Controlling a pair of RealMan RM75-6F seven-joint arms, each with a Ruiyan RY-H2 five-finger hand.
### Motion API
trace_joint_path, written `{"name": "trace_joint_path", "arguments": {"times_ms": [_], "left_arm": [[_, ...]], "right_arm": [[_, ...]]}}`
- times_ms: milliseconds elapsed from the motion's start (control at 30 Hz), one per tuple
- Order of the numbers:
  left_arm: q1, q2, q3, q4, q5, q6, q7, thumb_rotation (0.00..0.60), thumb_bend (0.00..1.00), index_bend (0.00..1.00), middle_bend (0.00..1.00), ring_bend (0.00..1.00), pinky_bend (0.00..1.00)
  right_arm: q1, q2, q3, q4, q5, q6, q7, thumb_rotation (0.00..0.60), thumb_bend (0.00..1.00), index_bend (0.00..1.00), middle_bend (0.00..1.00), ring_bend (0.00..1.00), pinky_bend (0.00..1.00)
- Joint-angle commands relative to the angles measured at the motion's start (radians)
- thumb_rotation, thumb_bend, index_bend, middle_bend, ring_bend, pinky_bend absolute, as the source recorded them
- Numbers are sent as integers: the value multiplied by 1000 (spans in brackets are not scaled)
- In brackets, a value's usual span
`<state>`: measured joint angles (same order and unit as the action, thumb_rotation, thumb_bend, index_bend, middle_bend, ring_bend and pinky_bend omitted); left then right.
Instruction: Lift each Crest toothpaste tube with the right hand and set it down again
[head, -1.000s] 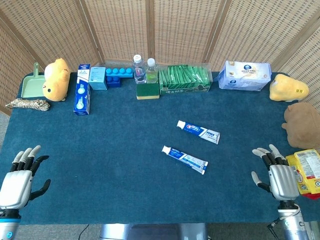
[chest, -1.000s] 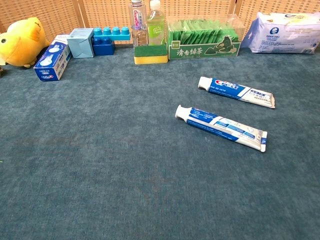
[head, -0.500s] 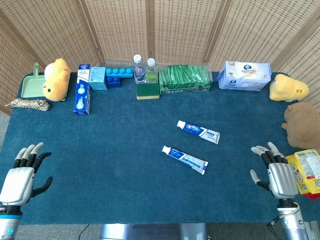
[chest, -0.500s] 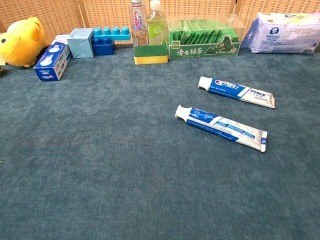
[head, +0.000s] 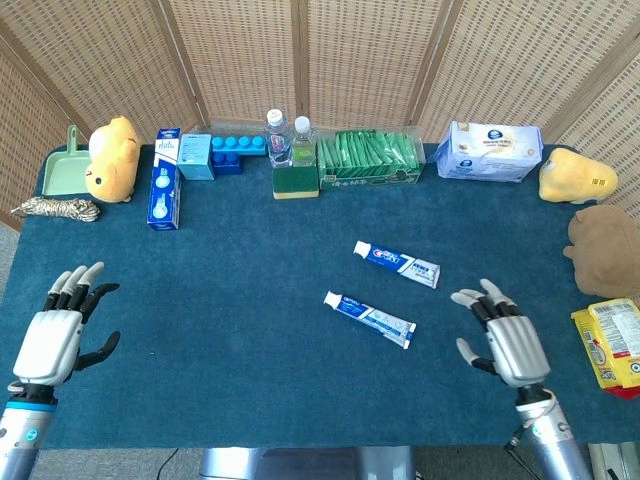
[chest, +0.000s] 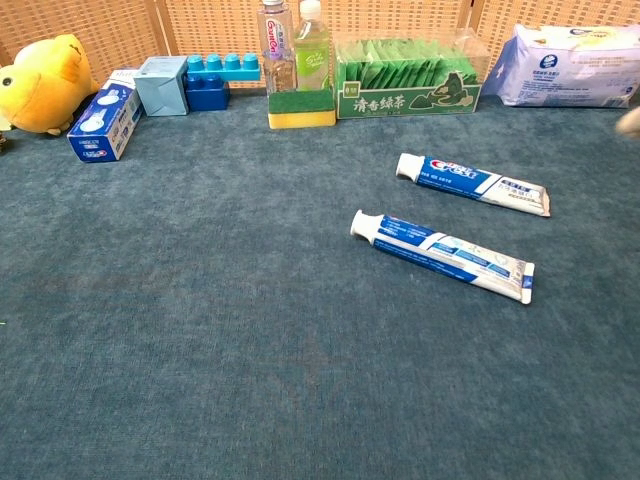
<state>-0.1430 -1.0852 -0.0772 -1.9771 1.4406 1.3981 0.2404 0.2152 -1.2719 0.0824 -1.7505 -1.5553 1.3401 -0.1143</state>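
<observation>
Approach step: right hand (head: 508, 340) empty, fingers spread, at 3 o'clock of near tube (head: 369, 319); next, reach over it and close across its body

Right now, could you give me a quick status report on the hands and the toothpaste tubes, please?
Left hand open, idle at table edge. Right hand open, empty, right of the tubes. Near tube and far tube both flat on the cloth, untouched. Nothing between hand and tubes.

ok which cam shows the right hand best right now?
Head view. The right hand shows whole there, fingers spread and holding nothing, off to the right of the two toothpaste tubes on the table. Chest view shows at most a pale blur at its right edge, too little to identify.
</observation>
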Motion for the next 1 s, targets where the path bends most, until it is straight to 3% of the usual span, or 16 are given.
{"name": "trace_joint_path", "arguments": {"times_ms": [33, 433, 667, 1000], "left_arm": [[-9, 9, -6, 1, -4, -8, -10, 600, 297, 193, 64, 10, 26], [-35, 28, -15, 26, -32, -38, -64, 600, 297, 193, 64, 10, 25], [-39, 28, -10, 39, -39, -44, -80, 600, 297, 192, 64, 10, 25], [-39, 31, -4, 38, -40, -37, -84, 600, 297, 192, 63, 10, 26]], "right_arm": [[47, -31, 10, -27, 17, -64, -43, 600, 320, 213, 243, 70, 209], [187, -171, 66, -29, 192, -234, -271, 600, 206, 176, 225, 73, 212], [243, -255, 86, 29, 272, -255, -380, 600, 171, 176, 224, 73, 214], [286, -309, 89, 96, 306, -256, -424, 600, 149, 176, 224, 73, 214]]}}
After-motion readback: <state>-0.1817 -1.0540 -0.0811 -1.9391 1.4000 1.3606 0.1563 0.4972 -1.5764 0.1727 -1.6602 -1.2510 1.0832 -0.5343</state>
